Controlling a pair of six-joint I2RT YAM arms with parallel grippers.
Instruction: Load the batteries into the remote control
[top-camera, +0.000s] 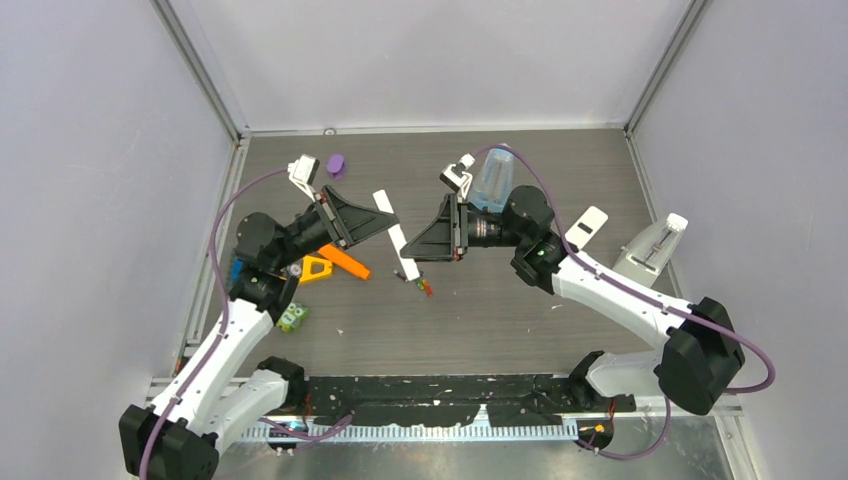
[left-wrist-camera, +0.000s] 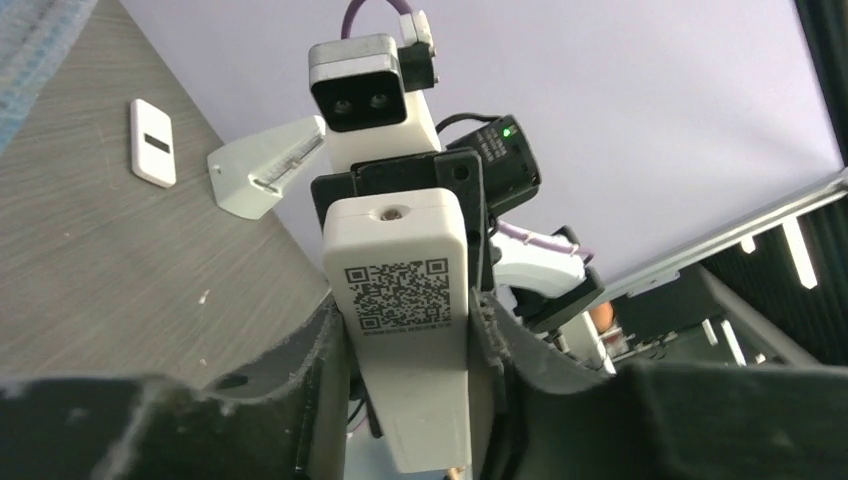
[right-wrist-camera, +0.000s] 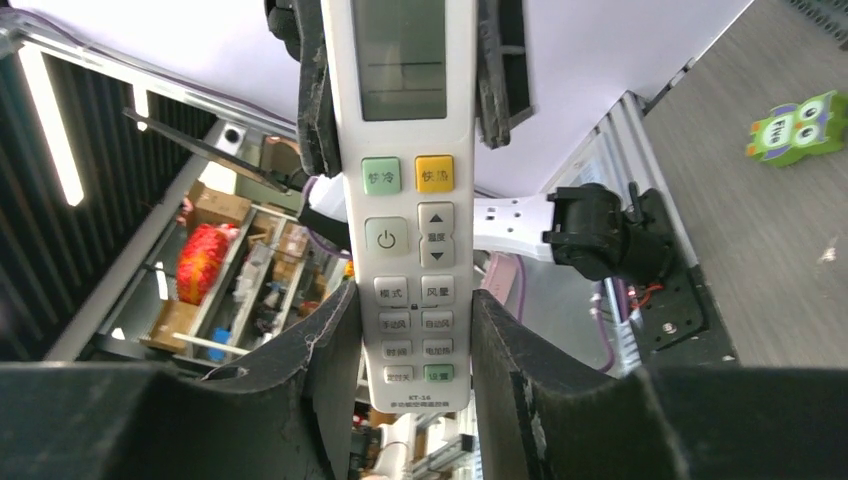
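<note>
A white remote control (top-camera: 393, 228) is held between my two grippers, one at each end. My left gripper (top-camera: 384, 222) is shut on one end; the left wrist view shows the remote's plain back (left-wrist-camera: 400, 270) with a QR label, and both fingers of the gripper (left-wrist-camera: 408, 312) press its sides. My right gripper (top-camera: 409, 252) is shut on the other end; in the right wrist view the button face (right-wrist-camera: 405, 150) runs up between the fingers of the gripper (right-wrist-camera: 412, 300). Small red and green batteries (top-camera: 424, 286) lie on the table just below the remote.
At the back stand a purple cap (top-camera: 336, 164) and a clear bottle (top-camera: 493, 180). To the right lie a small white flat piece (top-camera: 586, 226) and a white wedge stand (top-camera: 650, 250). Left of the remote are an orange piece (top-camera: 345, 262), a yellow triangle (top-camera: 316, 268) and a green owl toy (top-camera: 292, 317).
</note>
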